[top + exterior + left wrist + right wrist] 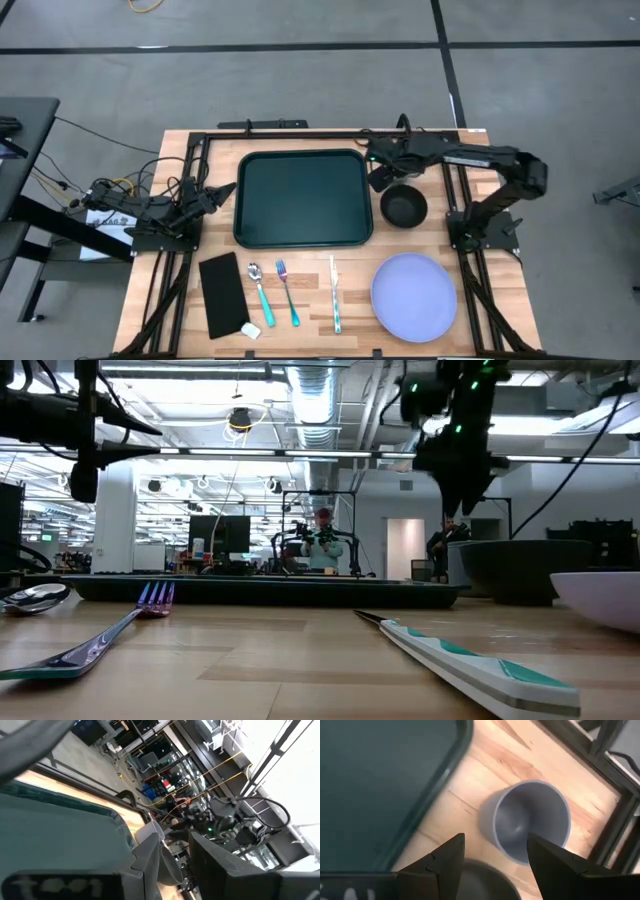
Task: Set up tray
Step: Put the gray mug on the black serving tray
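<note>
A wooden worktop (pixel 320 300) seen from above, with two dark robot arms. Along the near edge, starting at the left corner, lie a flat black rectangular napkin (pixel 222 294) with a small white block (pixel 251 330) at its near corner, a metal spoon with a teal handle (pixel 260 293), a metal fork with a blue handle (pixel 288 291), and a knife with a white and teal handle (pixel 335 292). Toward the near right corner sits a round lavender plastic plate (pixel 414 296).

Farther back, in the middle of the worktop, the large dark green rectangular plastic tray (pixel 303 197) with rounded corners and a raised rim lies flat, holding nothing. Just beside its right edge stands a round black bowl (pixel 403 207).

At the left edge of the worktop, the left tool (pixel 221 192) points at the tray's left side, its fingers slightly apart and holding nothing.

Near the far right corner of the tray, the right tool (pixel 495 851) hangs above a grey plastic cup (pixel 525 820) standing upright on the wood between tray and frame. Its fingers are spread apart, not touching the cup.
</note>
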`<state>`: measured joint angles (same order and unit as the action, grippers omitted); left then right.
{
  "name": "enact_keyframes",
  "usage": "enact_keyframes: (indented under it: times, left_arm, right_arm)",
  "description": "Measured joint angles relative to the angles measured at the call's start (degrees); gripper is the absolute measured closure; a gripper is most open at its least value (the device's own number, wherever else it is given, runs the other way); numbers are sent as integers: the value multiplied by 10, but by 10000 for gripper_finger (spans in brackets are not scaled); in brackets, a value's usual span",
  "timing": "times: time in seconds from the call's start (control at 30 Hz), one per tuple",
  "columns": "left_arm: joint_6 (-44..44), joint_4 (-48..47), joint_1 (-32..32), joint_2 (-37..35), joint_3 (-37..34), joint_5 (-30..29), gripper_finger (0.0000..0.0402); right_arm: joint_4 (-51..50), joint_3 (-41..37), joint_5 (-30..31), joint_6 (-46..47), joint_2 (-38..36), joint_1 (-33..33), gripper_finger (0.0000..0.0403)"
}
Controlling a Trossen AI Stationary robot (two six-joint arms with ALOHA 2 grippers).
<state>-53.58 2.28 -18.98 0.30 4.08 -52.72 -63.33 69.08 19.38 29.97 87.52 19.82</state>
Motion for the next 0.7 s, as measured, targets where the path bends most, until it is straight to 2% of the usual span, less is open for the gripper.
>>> enact_keyframes:
  times: [0.2, 0.47, 0.57, 0.7]
  left_arm:
    - [0, -14, 0, 0, 0, 5, 306]
    - [-2, -31, 0, 0, 0, 30, 306]
    - [-2, -33, 0, 0, 0, 30, 306]
    - [-2, -34, 0, 0, 0, 30, 306]
  right_arm:
    - [-11, 1, 1, 4, 64, 10, 198]
    - [-3, 1, 0, 4, 113, 17, 204]
    - [0, 1, -6, 1, 125, 19, 228]
    - [0, 1, -12, 1, 131, 25, 289]
